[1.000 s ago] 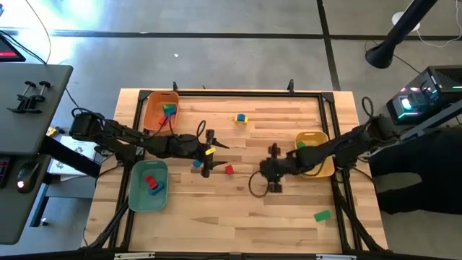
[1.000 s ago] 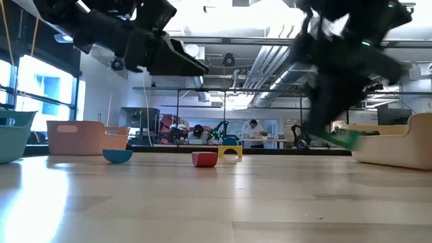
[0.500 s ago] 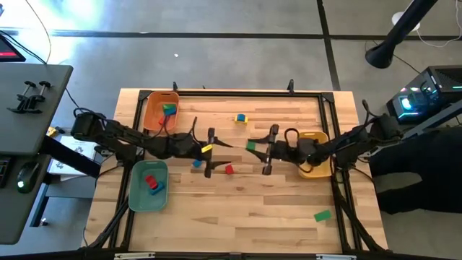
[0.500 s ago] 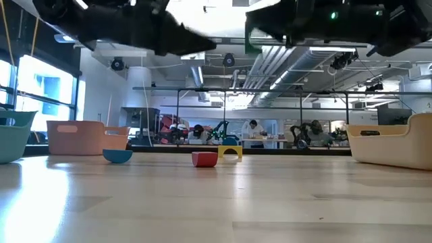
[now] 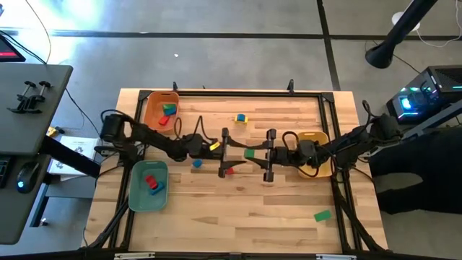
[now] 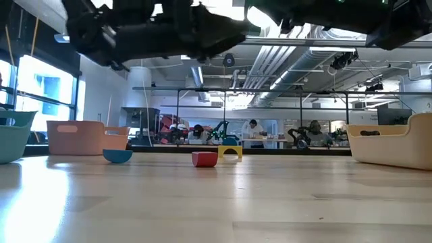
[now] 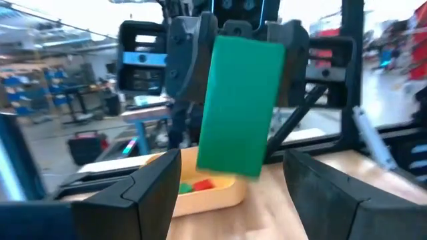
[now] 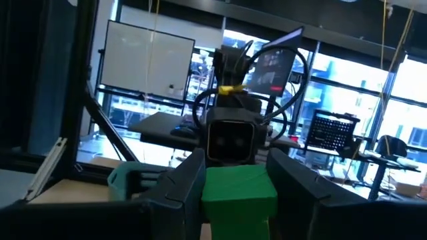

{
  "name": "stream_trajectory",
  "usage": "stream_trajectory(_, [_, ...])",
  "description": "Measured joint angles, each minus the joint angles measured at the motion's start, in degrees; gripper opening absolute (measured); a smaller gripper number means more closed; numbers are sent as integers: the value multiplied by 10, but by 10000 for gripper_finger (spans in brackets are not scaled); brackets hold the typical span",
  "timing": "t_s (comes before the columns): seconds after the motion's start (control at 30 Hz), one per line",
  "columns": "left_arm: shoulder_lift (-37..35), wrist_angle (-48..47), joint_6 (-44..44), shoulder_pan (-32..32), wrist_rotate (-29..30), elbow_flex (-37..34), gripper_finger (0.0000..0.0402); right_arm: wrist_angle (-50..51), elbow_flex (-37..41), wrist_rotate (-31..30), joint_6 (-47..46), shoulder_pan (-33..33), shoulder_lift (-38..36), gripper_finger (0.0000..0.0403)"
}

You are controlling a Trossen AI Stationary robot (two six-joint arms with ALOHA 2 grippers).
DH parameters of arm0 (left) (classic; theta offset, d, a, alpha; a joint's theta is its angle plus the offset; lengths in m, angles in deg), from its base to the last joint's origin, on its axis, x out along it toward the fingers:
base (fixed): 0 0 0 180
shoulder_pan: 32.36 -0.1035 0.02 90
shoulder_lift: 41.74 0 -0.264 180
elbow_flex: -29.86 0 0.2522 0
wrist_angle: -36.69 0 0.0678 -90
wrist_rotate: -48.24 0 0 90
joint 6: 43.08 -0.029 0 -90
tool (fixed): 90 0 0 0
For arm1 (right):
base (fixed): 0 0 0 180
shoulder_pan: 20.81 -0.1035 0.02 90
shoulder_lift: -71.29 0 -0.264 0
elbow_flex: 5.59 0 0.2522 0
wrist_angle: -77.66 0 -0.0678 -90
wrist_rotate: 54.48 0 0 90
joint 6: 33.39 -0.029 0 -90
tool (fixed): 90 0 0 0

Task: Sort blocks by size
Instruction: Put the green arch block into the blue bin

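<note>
A green block is held in the air over the table's middle, between my two grippers. My right gripper comes from the right and is shut on it. It shows at the bottom centre of the right wrist view. My left gripper faces it from the left, open. In the left wrist view my left gripper has one finger on either side of the block's end, with gaps showing. Other blocks lie on the table: yellow-blue, blue, red, green. My right gripper pinches the green block by two opposite sides between its two fingers. The fingers are level and point toward the table's left. The block is lifted clear of the table and sticks out past the fingertips toward my left gripper.
An orange tray at the far left holds a few blocks. A teal tray at the near left holds red and blue blocks. A yellow tray is under the right arm. A black frame borders the table.
My right gripper has risen from beside the yellow tray with the green block, turned level and gone toward the table's left. My left gripper has moved toward the table's right, up to the block, staying open.
</note>
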Motion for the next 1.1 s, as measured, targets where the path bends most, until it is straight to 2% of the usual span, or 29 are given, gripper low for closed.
stream_trajectory(0.17, [25, -12, 39, -4, -29, 36, 251, 14, 0, 2, -4, 0, 0, 128])
stream_trajectory(0.37, [24, -62, 40, -4, -31, 50, 239, 28, 0, 2, -4, 0, 0, 128])
stream_trajectory(0.5, [23, -78, 41, -4, -31, 50, 202, 33, 0, 2, -4, 0, 0, 128])
stream_trajectory(0.73, [23, -76, 36, -4, -29, 50, 115, 42, -1, -1, -22, 0, 0, 130])
stream_trajectory(0.93, [22, -74, 34, -3, -34, 50, 108, 67, -1, 2, -48, 4, 0, 188])
stream_trajectory(1.03, [22, -90, 21, -2, -30, 50, 108, 68, -1, 2, -54, 4, -1, 205])
stream_trajectory(1.1, [19, -127, 12, -2, -6, 50, 108, 70, -1, 1, -54, 1, -11, 210])
